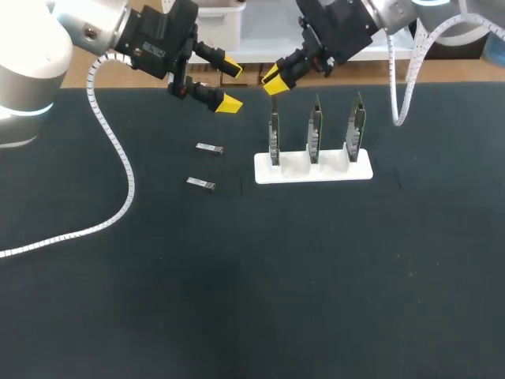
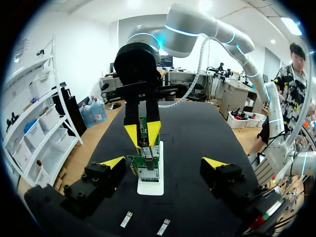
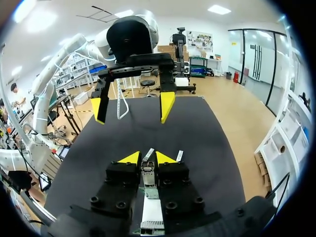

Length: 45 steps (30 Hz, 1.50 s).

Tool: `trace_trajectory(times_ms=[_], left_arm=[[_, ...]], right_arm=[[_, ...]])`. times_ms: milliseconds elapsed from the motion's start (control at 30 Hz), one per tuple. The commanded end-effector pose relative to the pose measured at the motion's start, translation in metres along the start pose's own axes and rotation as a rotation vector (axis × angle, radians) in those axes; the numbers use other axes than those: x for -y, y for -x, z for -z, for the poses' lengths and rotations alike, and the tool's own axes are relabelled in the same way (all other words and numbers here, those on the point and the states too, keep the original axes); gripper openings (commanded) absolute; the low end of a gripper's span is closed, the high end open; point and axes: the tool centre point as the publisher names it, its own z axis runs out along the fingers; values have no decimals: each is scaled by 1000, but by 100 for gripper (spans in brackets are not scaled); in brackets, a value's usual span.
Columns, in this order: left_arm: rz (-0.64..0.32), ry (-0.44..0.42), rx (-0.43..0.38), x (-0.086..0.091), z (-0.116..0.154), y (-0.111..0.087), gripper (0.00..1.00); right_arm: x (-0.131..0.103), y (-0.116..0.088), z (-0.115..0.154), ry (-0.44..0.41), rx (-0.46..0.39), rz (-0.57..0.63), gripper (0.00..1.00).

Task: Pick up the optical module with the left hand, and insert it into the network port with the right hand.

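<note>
An optical module [image 3: 147, 171] is pinched by the right gripper [image 1: 272, 80] above a network card [image 1: 274, 138], while the left gripper [image 1: 230, 85] is spread wide.

A holder [image 1: 312, 170] stands on the counter [image 1: 252, 300] with three boards upright in a row: left board [image 1: 274, 136], middle board [image 1: 315, 130], right board [image 1: 356, 126]. Two optical modules lie left of the holder, rear module [image 1: 209, 148] and front module [image 1: 200, 183], apart. The left jaws hang spread above and behind the rear module. The right jaws, above the left board, grip a third module [image 3: 147, 170] from both sides.
</note>
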Motion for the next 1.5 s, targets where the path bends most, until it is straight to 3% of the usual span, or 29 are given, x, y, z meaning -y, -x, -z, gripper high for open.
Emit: trace_trajectory(times_ms=[33,533,867,1500], left_arm=[[3,-1,-6,0,0,1,100],[3,-1,-6,0,0,1,100],[3,-1,-6,0,0,1,100],[3,-1,-6,0,0,1,100]], right_arm=[[5,-1,0,3,-1,-4,0],[3,-8,-4,3,1,-27,0],[1,-16,-2,-3,56,-61,0],[2,-10,-4,-6,13,-2,0]])
